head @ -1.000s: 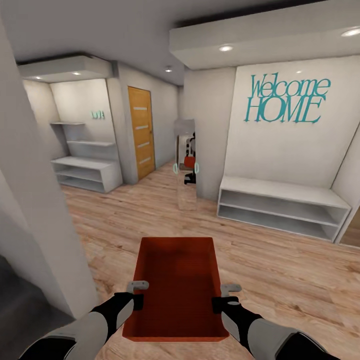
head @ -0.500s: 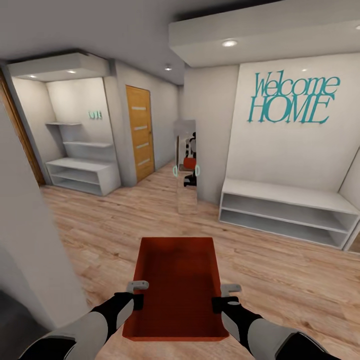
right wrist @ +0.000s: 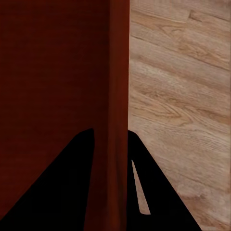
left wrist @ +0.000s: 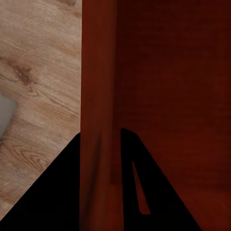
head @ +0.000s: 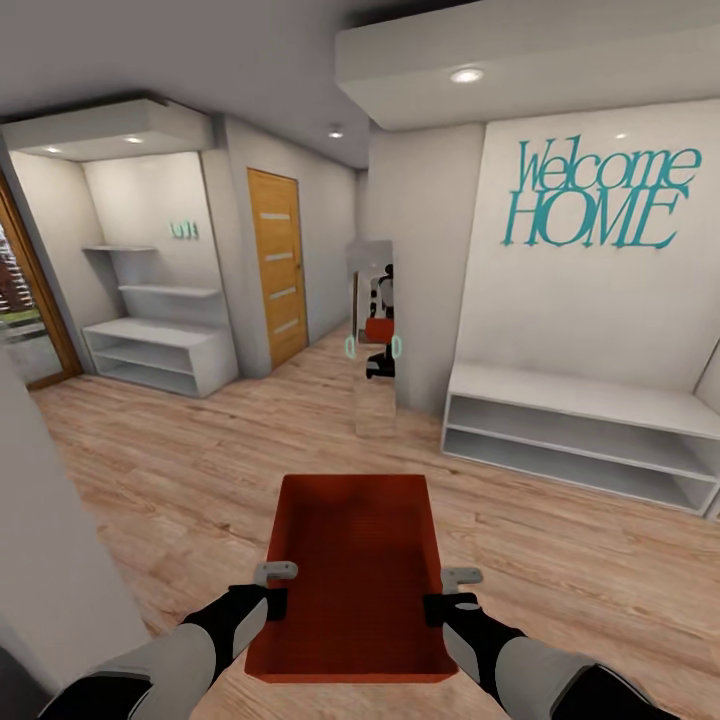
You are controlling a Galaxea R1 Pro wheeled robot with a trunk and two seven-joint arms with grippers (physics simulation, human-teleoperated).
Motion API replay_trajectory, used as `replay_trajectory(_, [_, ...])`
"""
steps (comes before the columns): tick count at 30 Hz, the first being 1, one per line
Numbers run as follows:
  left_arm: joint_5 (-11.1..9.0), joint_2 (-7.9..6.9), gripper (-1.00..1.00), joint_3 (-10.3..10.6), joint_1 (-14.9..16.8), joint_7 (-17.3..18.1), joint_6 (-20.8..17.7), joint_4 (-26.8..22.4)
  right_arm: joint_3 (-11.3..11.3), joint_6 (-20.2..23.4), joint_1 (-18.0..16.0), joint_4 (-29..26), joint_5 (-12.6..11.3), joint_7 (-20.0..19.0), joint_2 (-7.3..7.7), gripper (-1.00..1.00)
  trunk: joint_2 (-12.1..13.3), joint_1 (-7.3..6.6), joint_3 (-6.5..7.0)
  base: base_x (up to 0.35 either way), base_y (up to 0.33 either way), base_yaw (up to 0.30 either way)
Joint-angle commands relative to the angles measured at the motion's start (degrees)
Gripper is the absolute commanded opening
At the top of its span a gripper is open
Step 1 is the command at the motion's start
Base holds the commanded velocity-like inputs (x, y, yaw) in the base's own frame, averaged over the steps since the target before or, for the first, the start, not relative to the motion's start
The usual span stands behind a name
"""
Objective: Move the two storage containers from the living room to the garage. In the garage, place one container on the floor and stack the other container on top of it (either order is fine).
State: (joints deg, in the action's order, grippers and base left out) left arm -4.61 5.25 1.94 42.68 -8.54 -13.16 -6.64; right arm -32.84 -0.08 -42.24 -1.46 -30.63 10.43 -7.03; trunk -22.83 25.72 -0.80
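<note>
Over wood flooring, both arms' jaws clamp storage container (head: 352,570) walls.

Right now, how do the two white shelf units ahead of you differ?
The left shelf unit sits in a recessed alcove with two wall shelves above it; the right shelf unit stands against a flat wall under the Welcome HOME lettering. The left one looks farther and shorter, the right one closer and longer. Both are low, white, open-fronted, on the wood floor.
</note>
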Motion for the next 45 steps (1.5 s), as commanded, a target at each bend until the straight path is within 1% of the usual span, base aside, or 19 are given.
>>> replay_trajectory(1, [0.39,0.02,-1.0,-0.62,0.03,-0.43,-0.37,-0.12,-0.82,-0.01,-0.04,-0.07,-0.57,-0.13,-0.18,-1.0,-0.09,0.06,-0.08,0.322,0.0,0.0])
replay_trajectory(26, [0.39,0.02,-1.0,-0.62,0.01,-0.43,-0.37,-0.13,-0.75,-0.01,-0.03,-0.04,-0.57,-0.09,-0.09,-1.0,-0.09,0.06,-0.08,0.322,0.0,0.003])
replay_trajectory(45, [0.39,0.02,-1.0,-0.62,-0.01,-0.43,-0.37,-0.12,-0.74,-0.01,-0.03,-0.06,-0.63,-0.02,-0.07,-1.0,-0.09,0.06,-0.08,0.322,0.0,0.249])
